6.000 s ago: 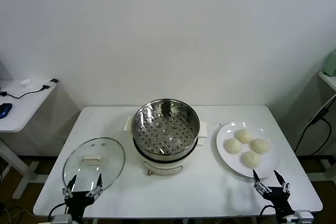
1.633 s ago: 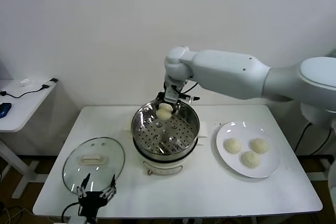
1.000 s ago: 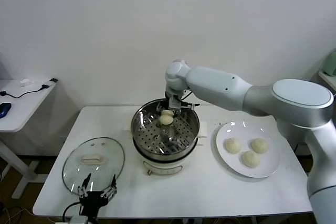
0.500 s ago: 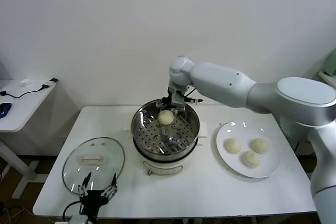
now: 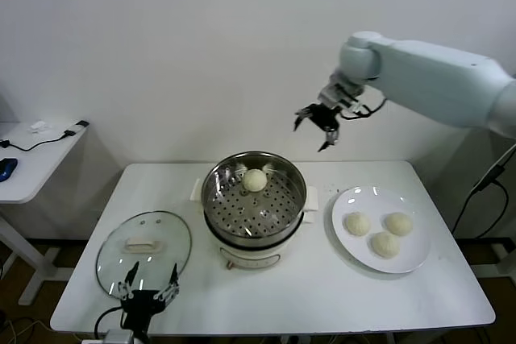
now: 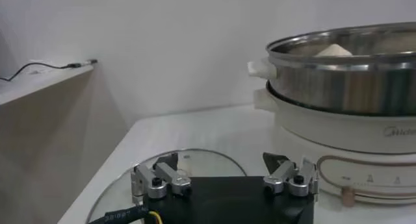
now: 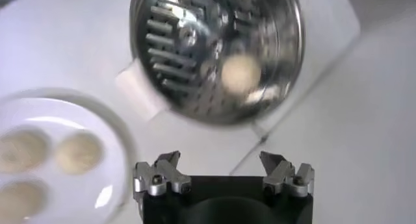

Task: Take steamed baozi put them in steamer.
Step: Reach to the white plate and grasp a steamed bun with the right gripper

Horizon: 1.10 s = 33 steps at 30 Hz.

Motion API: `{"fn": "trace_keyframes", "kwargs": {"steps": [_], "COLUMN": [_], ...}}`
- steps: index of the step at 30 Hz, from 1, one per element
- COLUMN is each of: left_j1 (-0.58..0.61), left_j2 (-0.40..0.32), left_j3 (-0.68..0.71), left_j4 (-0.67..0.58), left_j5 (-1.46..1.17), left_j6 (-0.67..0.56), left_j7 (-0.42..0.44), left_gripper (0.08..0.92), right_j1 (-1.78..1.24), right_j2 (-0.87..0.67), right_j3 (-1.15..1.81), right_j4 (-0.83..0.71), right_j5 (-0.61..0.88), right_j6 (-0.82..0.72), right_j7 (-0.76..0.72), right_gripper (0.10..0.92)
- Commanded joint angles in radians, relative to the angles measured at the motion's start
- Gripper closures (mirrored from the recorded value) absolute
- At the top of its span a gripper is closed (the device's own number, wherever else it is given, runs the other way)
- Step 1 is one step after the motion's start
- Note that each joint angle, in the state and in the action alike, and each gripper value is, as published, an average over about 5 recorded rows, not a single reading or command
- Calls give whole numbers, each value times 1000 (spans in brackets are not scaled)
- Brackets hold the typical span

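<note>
Right gripper (image 5: 322,124) hangs high in the air, fingers spread wide, holding nothing. Below it one baozi (image 5: 255,180) sits on the steamer (image 5: 254,199) tray, three more on the plate (image 5: 380,230). Left gripper (image 5: 147,291) idles open by the glass lid (image 5: 144,250).

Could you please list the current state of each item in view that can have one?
steamer: uncovered, one bun inside.
bun in the steamer: resting on the perforated tray, toward the back.
buns on the plate: three, not yet moved.
plate: holding the three buns.
glass lid: off, flat on the table.
right pincer: open, empty, raised in the air.
left pincer: open, empty, low by the lid.
</note>
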Motion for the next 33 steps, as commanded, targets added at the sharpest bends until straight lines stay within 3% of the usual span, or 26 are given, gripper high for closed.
{"fn": "trace_keyframes", "kwargs": {"steps": [1,5,9,17,33], "left_j1": [-3,-4,-4,-9,2], "left_j2": [-1,-2,-4,-7,-8], "left_j3": [-4,-12,-17,-12,-16], "left_j4": [5,6,12,23,30], "left_j5": [-2,-6,-7,-3,-1], "left_j6": [-2,-4,-5,-1,-8], "left_j7": [-1,-1,-1,1,-3], "left_gripper": [177,177,177,177,177], "right_j1": [71,-25,-159,-409,-591], "right_j2": [-222,-272,-291,-250,-110], "right_j3": [-211,-194,-108,79,222], "right_j4": [140,209,177,57,-125], "right_j5": [158,175,151,77,-29], "right_j6": [-273,-385,-434,-441,-436], "right_j7": [39,109,159,164,181], "right_gripper": [203,203,203,203,203]}}
